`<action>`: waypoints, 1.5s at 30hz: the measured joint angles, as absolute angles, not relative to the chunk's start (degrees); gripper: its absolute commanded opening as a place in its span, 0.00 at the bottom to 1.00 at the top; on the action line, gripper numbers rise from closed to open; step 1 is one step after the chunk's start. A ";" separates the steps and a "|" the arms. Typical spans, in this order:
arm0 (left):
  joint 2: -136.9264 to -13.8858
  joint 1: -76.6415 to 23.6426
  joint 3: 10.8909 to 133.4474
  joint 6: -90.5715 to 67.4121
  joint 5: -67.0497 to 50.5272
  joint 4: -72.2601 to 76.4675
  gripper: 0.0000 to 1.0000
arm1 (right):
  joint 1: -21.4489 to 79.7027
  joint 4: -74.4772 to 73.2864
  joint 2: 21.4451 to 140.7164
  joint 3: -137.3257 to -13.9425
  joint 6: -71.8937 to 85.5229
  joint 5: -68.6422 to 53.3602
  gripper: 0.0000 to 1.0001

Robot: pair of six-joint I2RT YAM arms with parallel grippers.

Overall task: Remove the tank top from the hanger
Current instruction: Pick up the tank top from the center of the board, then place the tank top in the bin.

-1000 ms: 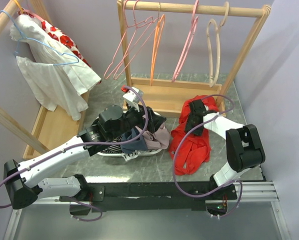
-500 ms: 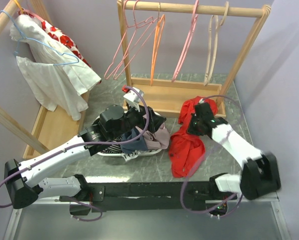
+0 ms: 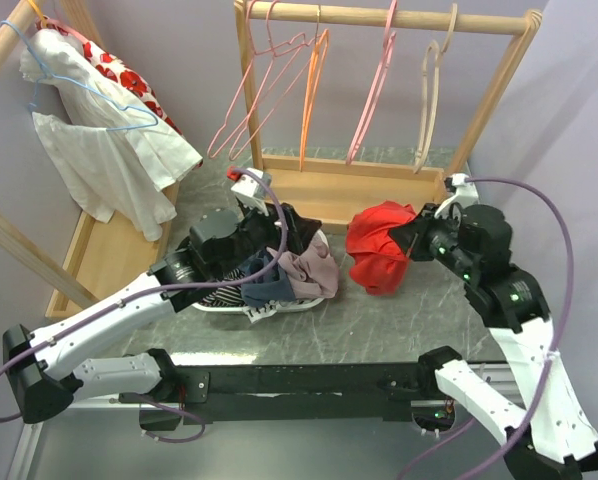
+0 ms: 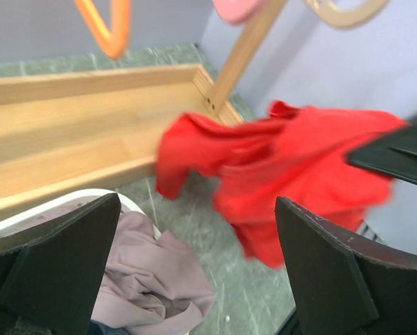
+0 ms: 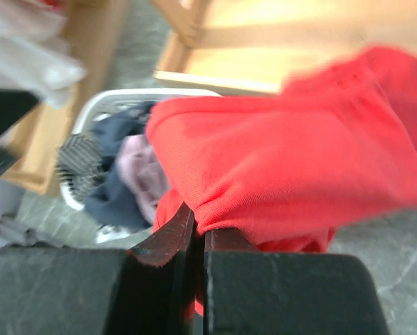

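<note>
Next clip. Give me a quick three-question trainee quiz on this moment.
1. True or false: the left claw is shut on the red top.
2. Which claw grips the red top? A) left B) right C) neither
3. Fill in: the pile of clothes lies in a white ____.
Key: 1 false, the left claw is open. 2 B, the right claw. 3 basket.

A: Lighting?
B: Bright, even, diffuse; soft shadows on counter (image 3: 379, 320).
A: Sharpness?
B: Top cam crisp. Rt wrist cam motion-blurred, esp. tank top (image 5: 299, 160) & upper left. Lt wrist cam slightly soft.
</note>
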State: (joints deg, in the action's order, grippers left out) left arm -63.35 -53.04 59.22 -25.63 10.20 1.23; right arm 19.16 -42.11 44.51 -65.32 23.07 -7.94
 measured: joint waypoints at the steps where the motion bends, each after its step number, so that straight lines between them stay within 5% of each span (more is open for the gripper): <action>1: -62.78 -52.99 59.07 -25.74 10.76 1.32 0.99 | 19.16 -42.65 44.36 -66.50 22.72 -8.93 0.00; 17: -50.85 -52.90 51.70 -31.40 29.98 -0.32 0.99 | 24.82 -43.62 57.21 -93.45 16.78 -34.79 0.00; 45: -34.00 -52.90 44.23 -37.32 51.27 -6.85 0.99 | 35.27 -20.36 91.07 -125.51 23.42 -56.12 0.00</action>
State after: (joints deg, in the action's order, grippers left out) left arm -34.00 -52.90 44.23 -37.32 51.27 -6.85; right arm 35.27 -20.36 91.07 -125.51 23.42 -56.12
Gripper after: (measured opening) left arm 0.995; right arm 0.045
